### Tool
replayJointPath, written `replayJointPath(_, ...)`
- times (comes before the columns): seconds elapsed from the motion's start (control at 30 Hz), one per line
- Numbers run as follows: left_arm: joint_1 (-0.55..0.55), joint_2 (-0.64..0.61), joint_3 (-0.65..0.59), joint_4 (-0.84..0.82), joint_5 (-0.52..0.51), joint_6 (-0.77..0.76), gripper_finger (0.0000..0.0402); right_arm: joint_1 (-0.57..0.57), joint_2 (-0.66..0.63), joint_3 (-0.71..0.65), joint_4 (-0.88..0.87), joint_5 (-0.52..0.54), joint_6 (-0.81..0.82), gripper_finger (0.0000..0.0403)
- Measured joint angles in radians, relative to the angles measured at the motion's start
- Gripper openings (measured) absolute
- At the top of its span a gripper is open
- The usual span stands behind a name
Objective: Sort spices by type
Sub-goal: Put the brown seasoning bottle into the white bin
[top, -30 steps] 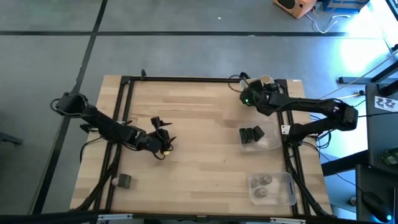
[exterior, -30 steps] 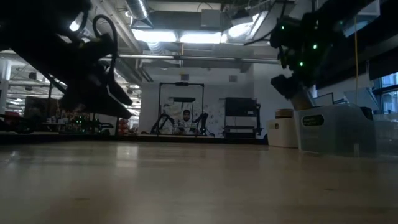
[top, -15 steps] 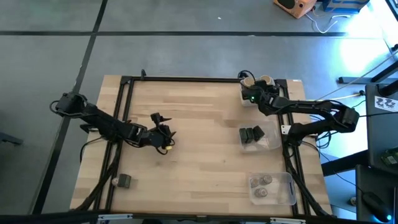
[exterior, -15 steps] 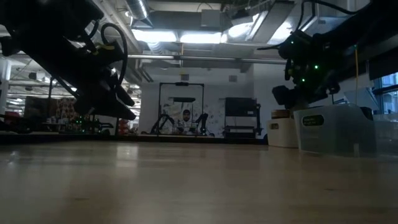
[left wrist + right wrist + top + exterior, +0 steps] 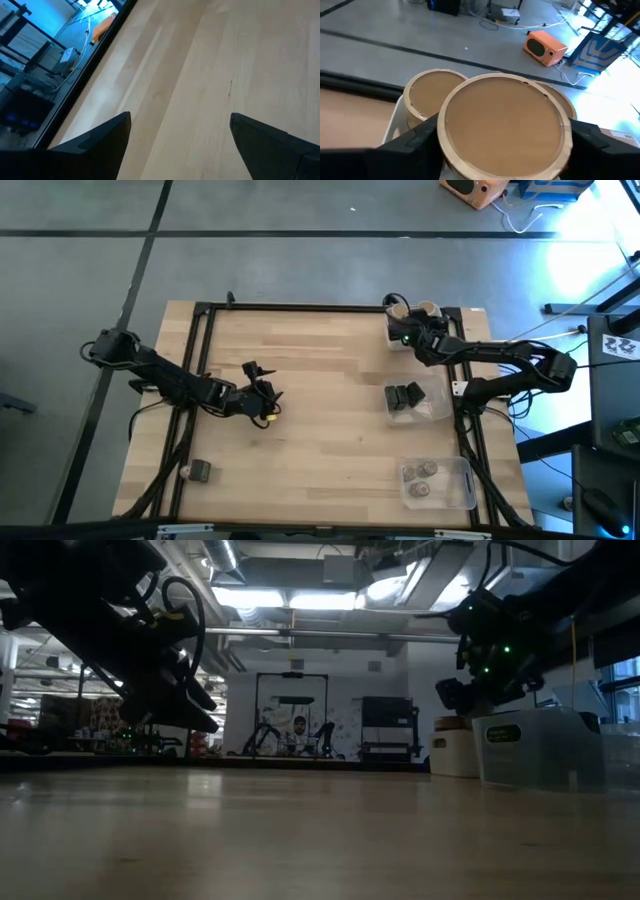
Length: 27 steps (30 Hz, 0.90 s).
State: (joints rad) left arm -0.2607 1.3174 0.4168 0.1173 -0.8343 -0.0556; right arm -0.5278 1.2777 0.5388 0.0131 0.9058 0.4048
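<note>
My right gripper (image 5: 403,336) is at the table's far right corner, over the white tray (image 5: 393,340), shut on a round tan-topped jar (image 5: 502,125). Two more tan-topped jars (image 5: 434,94) stand in that tray just beyond it. Dark grey blocky spices (image 5: 404,395) sit in a clear tray, and greyish-silver round ones (image 5: 421,478) in another clear tray nearer. One dark grey block (image 5: 200,471) lies by the near left edge. My left gripper (image 5: 262,393) hangs open over bare wood, left of centre. My right gripper has the tan-topped jar between its two fingers, one finger (image 5: 412,145) on each side of the jar's round wall (image 5: 451,150), just under the lid. The jar stays upright. Whether its base rests in the white tray is hidden by the jar itself.
The clear tray with dark blocks (image 5: 540,745) stands right next to the white tray (image 5: 455,753) on the near side. A black frame rail (image 5: 300,307) runs along the far edge. Bare wood (image 5: 320,430) fills the middle of the table.
My right gripper has moved a little toward the far edge and come down over the white tray, carrying the jar, and is still moving. My left gripper has shifted slightly toward the far edge.
</note>
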Motion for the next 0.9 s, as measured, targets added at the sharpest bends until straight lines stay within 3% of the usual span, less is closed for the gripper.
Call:
replayJointPath(0.13, 0.0, 0.0, 0.0, -0.002, 0.0, -0.002, 0.0327, 0.012, -0.026, 0.041, -0.102, -0.028, -0.03, 0.028)
replayJointPath(0.4, 0.0, 0.0, 0.0, -0.002, 0.0, -0.002, 0.0327, 0.032, -0.098, 0.053, -0.305, 0.027, 0.069, 0.028)
replayJointPath(0.9, 0.0, 0.0, 0.0, -0.002, 0.001, -0.025, 0.0327, 0.029, -0.095, -0.167, -0.075, 0.015, 0.194, 0.028)
